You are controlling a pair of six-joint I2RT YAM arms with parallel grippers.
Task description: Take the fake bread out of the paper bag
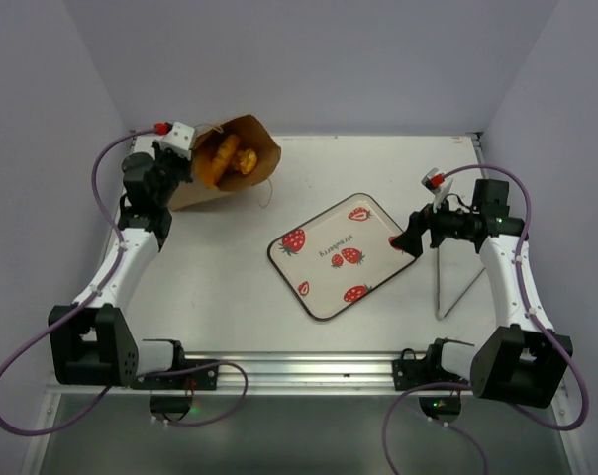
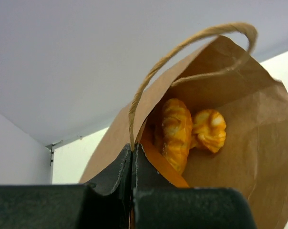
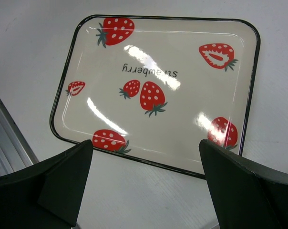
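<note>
The brown paper bag [image 1: 242, 148] is held up at the table's far left, its mouth turned toward the middle. Glossy golden-orange fake bread [image 1: 226, 158] shows inside the mouth. In the left wrist view a braided loaf [image 2: 176, 131] and a small bun [image 2: 210, 129] lie deep in the bag [image 2: 258, 124]. My left gripper [image 1: 187, 166] [image 2: 132, 149] is shut on the bag's twine handle [image 2: 182, 45] at the rim. My right gripper [image 1: 410, 240] [image 3: 145, 148] hangs open over the near right edge of the strawberry tray, holding nothing.
The white strawberry-printed tray [image 1: 324, 259] [image 3: 191, 95] lies at mid-table, turned at an angle, with nothing on it. A thin grey wire frame [image 1: 441, 287] stands under the right arm. White walls close in the back and both sides. A metal rail [image 1: 299, 366] runs along the front edge.
</note>
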